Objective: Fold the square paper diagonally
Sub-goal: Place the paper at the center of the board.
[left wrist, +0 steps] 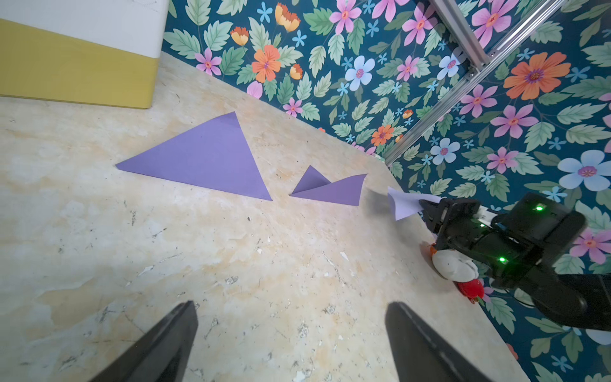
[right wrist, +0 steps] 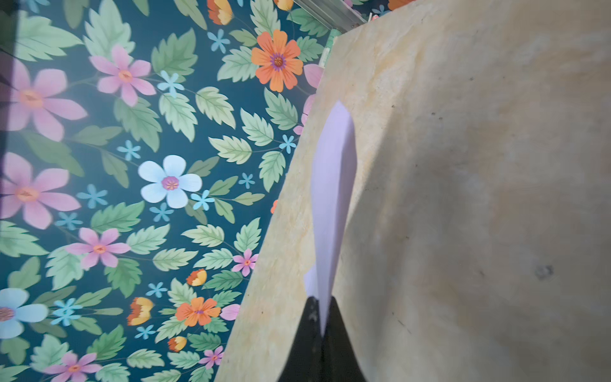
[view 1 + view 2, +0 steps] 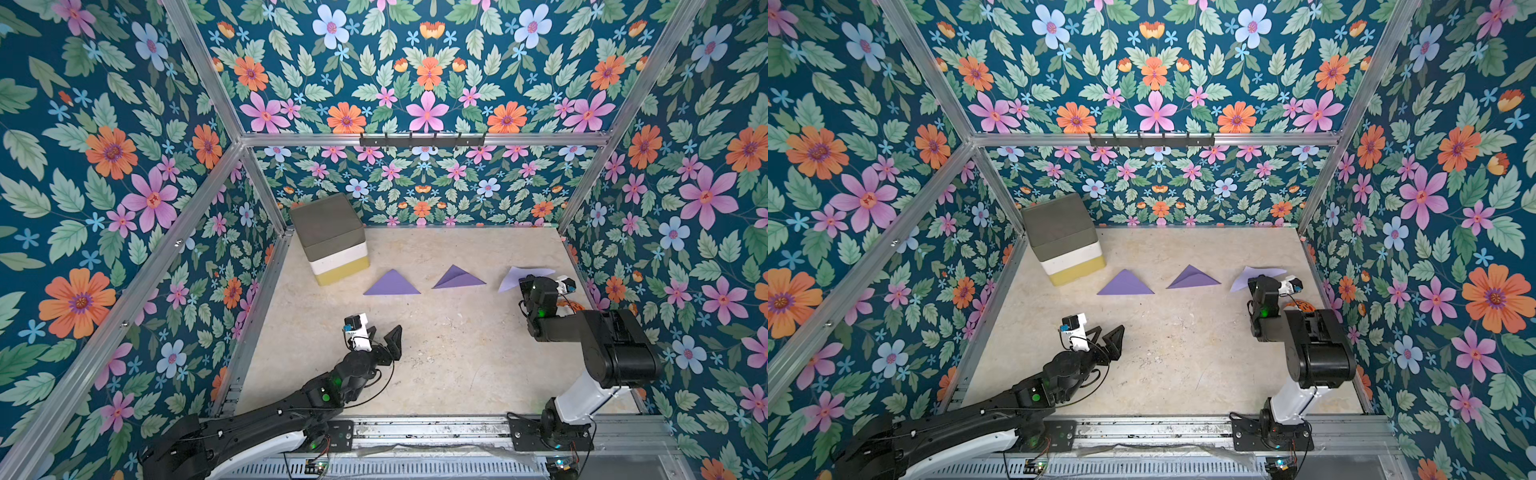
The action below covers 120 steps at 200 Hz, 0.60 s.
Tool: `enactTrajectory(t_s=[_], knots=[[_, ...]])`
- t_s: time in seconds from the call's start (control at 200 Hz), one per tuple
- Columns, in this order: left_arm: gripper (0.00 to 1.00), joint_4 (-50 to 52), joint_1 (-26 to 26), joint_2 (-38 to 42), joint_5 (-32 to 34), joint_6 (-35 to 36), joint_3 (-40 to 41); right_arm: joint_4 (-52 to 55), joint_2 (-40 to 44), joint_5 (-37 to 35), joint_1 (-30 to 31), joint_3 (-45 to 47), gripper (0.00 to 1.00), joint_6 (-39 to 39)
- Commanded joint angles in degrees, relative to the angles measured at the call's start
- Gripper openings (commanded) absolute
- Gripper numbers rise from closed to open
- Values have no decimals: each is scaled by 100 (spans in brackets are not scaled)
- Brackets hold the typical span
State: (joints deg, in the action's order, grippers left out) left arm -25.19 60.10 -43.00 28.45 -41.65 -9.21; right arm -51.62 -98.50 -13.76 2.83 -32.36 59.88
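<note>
The right gripper (image 2: 322, 317) is pinched tight on the pale paper (image 2: 334, 185); the left gripper (image 1: 291, 303) gapes wide, empty.

A stack of foam blocks (image 3: 332, 237), grey over white over yellow, stands in the desk's (image 3: 457, 365) back left corner. A small plush toy (image 1: 454, 264) lies against the right floral wall (image 3: 685, 249). A black hook rail (image 3: 422, 140) hangs on the back wall (image 3: 415, 187).

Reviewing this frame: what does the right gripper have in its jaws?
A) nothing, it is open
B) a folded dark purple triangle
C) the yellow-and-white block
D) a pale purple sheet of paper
D: the right gripper is shut on the pale purple paper, as its wrist view shows.
</note>
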Motion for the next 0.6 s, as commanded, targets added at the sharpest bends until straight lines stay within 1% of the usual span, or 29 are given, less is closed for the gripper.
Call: enactTrajectory(t_s=[0.0, 0.11, 0.185, 0.28, 0.36, 0.405, 0.435, 0.595], knots=[[96, 107, 2, 167, 209, 117, 63, 327, -262, -134, -27, -257, 5, -74], [96, 34, 2, 300, 334, 105, 185, 638, -429, -101, -33, -324, 11, 127], [97, 19, 2, 296, 450, 61, 240, 685, -452, -57, -35, -265, 20, 327], [97, 40, 2, 253, 418, 104, 221, 919, -413, -93, -16, -274, 25, 388], [97, 107, 2, 199, 420, 84, 187, 1197, -353, -164, -11, -326, 33, 392], [98, 226, 2, 175, 522, -75, 162, 1497, -288, -220, -11, -374, 39, 425], [99, 329, 2, 145, 677, -199, 129, 1583, -234, -253, -11, -361, 42, 425], [99, 1128, 2, 9, 1415, -660, -155, 2076, -65, -294, 24, -371, 66, 462]])
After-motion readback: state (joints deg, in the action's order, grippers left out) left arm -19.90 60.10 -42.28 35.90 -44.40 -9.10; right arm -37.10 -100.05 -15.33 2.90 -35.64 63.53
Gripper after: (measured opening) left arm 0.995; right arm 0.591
